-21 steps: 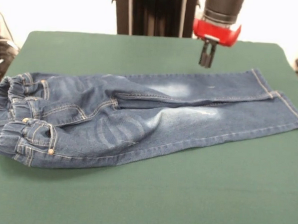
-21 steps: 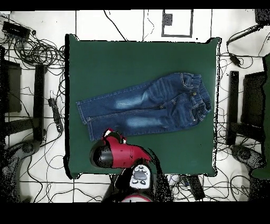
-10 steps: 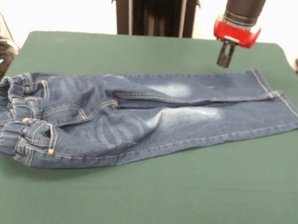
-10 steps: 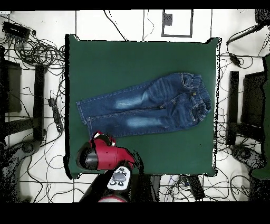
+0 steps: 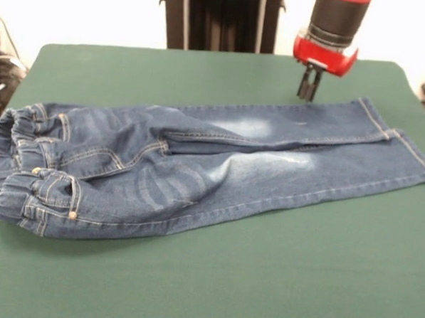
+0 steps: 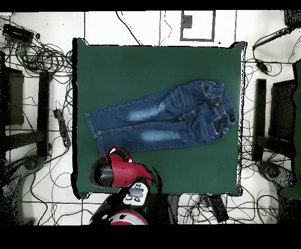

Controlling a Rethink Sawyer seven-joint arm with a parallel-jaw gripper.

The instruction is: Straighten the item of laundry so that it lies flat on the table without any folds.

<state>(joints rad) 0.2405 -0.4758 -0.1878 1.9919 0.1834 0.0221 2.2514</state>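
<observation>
The item of laundry, small blue jeans (image 5: 197, 172), lies across the dark green table (image 5: 213, 287). Its bunched elastic waistband (image 5: 16, 166) is at the left and both legs run to the right. The two legs lie side by side, with a crease where they meet near the crotch. In the overhead view the jeans (image 6: 164, 117) sit mid-table with the waistband at the right. My gripper (image 5: 308, 84) hangs just above the table behind the far leg, close to its hem (image 5: 375, 116). Its fingers are shut on nothing. From overhead, the red wrist (image 6: 114, 169) hides the fingertips.
The table's edges show on all sides in the overhead view. Cables and black equipment (image 6: 35, 70) lie on the floor around it. A dark pedestal (image 5: 220, 20) stands behind the far edge.
The gripper swung right along the far edge of the jeans, then came back a little to the left. The jeans have not moved.
</observation>
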